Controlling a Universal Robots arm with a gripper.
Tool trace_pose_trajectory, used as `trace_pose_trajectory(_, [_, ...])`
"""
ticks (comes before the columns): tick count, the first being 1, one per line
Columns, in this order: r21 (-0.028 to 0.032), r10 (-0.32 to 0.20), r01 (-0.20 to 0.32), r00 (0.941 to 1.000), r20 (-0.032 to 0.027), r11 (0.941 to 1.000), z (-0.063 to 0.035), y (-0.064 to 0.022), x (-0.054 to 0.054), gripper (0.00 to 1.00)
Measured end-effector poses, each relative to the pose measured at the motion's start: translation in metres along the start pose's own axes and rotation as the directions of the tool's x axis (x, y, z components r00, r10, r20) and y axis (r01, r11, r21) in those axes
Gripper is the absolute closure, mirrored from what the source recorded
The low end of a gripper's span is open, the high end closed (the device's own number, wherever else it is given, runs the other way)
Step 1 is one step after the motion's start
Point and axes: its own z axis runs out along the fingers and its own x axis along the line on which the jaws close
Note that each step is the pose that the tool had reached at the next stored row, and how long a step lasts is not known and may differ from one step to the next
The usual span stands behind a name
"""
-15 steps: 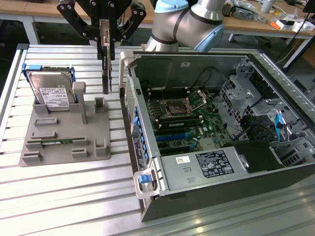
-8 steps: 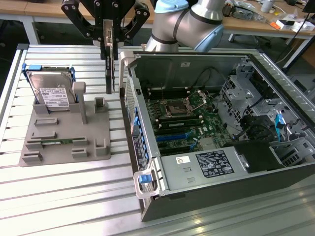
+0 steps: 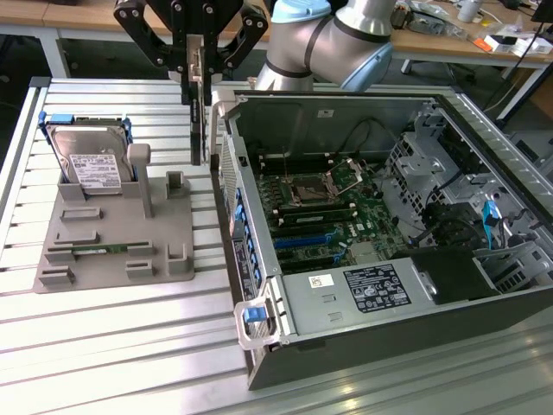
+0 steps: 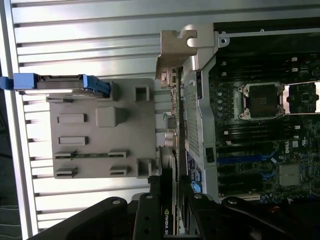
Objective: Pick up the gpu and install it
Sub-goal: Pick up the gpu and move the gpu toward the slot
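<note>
The gpu (image 3: 197, 117) hangs edge-on and upright in the air, a thin dark card between the grey fixture and the near wall of the open computer case (image 3: 346, 104). My gripper (image 3: 194, 52) is shut on its upper edge. In the wrist view the gpu (image 4: 170, 165) runs away from the gripper (image 4: 170, 205) to its silver bracket (image 4: 176, 47), which lies over the case's side wall. The motherboard (image 3: 328, 207) with its blue slots (image 3: 311, 238) lies inside the case, toward the exterior view's right of the card.
A grey fixture (image 3: 173, 259) on the slatted aluminium table holds a silver hard drive (image 3: 91, 160) in a blue frame and a thin memory stick (image 3: 95, 251). The fixture's upright post (image 3: 143, 173) stands close to the card. Drive cages (image 3: 449, 164) fill the case's far side.
</note>
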Motion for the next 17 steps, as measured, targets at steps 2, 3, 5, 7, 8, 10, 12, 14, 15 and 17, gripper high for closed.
trace_pose_trajectory(2, [0.0000,0.000,0.000,1.0000,0.0000,1.0000,0.0000,0.0001,-0.0012,0.74])
trace_pose_trajectory(3, [0.0000,0.000,0.000,1.0000,0.0000,1.0000,0.0000,0.0002,-0.0020,0.74])
trace_pose_trajectory(5, [0.0000,0.000,0.000,1.0000,0.0000,1.0000,0.0001,0.0003,-0.0033,0.74])
trace_pose_trajectory(7, [0.0000,0.000,0.000,1.0000,0.0000,1.0000,0.0001,0.0003,-0.0044,0.74])
trace_pose_trajectory(8, [0.0000,0.000,0.000,1.0000,0.0000,1.0000,0.0001,0.0003,-0.0047,0.74])
trace_pose_trajectory(10, [0.0000,0.000,0.000,1.0000,0.0000,1.0000,0.0002,0.0005,-0.0063,0.74])
trace_pose_trajectory(12, [0.0000,0.000,0.000,1.0000,0.0000,1.0000,0.0002,0.0005,-0.0073,0.74])
trace_pose_trajectory(14, [0.0001,0.000,0.000,1.0000,-0.0001,1.0000,0.0002,0.0006,-0.0085,0.74])
trace_pose_trajectory(15, [0.0000,0.000,0.000,1.0000,0.0000,1.0000,0.0003,0.0007,-0.0090,0.74])
trace_pose_trajectory(17, [0.0000,0.000,0.000,1.0000,0.0000,1.0000,0.0003,0.0008,-0.0101,0.74])
